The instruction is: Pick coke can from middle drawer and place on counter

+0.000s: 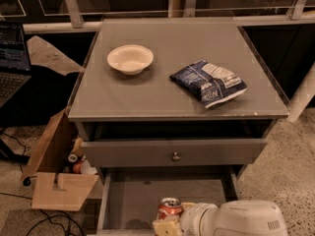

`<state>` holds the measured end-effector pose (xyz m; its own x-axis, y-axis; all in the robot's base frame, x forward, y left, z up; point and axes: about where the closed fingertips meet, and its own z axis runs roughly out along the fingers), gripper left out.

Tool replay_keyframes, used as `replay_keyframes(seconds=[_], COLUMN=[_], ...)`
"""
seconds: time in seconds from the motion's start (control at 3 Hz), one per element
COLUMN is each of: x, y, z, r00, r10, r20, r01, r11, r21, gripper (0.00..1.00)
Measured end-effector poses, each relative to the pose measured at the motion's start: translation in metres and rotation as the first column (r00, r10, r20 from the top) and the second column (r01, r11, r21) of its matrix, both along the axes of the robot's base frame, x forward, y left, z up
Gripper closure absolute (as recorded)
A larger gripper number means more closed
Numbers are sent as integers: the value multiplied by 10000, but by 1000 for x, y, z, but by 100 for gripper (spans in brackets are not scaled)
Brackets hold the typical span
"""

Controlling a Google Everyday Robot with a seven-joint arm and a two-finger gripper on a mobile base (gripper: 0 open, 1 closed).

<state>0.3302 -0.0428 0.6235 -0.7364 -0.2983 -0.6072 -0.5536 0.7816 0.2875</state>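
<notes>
Left of the counter point(147, 95), down on the floor, we see one open cardboard box point(54, 181), and on the counter's left part sits one pale bowl point(130, 59). Below the counter, in the pulled-out middle drawer point(133, 195), one coke can point(170, 209), red with its silver top facing up, is held up near the front edge; the gripper point(165, 225) is right against its lower side, clasping the can. On the counter's right part lies one blue-and-white chip bag point(209, 82).
</notes>
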Motion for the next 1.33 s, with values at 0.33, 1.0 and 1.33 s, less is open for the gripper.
replay_keyframes(seconds=[0.33,1.0,1.33], x=[-14,-12,-8], y=[17,54,57], z=[49,212,235], r00=[9750,8066,7640], r10=[1165,1937,2210], r20=[1894,5584,6061], r01=[-1029,-1238,-1235], r11=[9915,9792,9722], r21=[-801,-1608,-1988], gripper=[100,100,100])
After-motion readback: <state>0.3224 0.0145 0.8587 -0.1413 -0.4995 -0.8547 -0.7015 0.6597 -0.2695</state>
